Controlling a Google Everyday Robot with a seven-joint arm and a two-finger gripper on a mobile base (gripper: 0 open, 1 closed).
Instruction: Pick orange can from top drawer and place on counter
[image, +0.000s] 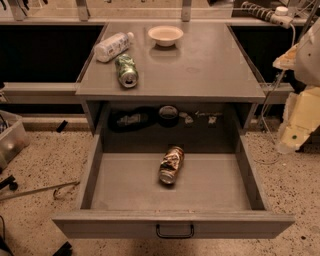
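The orange can (171, 164) lies on its side in the middle of the open top drawer (125, 192), silver end toward the front. The drawer is pulled fully out, and its front panel carries a small black handle (174, 231). The counter (200, 65) is the grey cabinet top above it. My gripper (294, 131) hangs with the pale arm at the right edge of the view. It is right of the cabinet, level with the drawer's back, and well apart from the can.
On the counter's far left lie a green can (126, 70) and a white plastic bottle (113, 46). A white bowl (165, 35) stands at the back centre. Cables and small parts sit in the cabinet recess behind the drawer. A plastic bin (10, 137) is on the floor at left.
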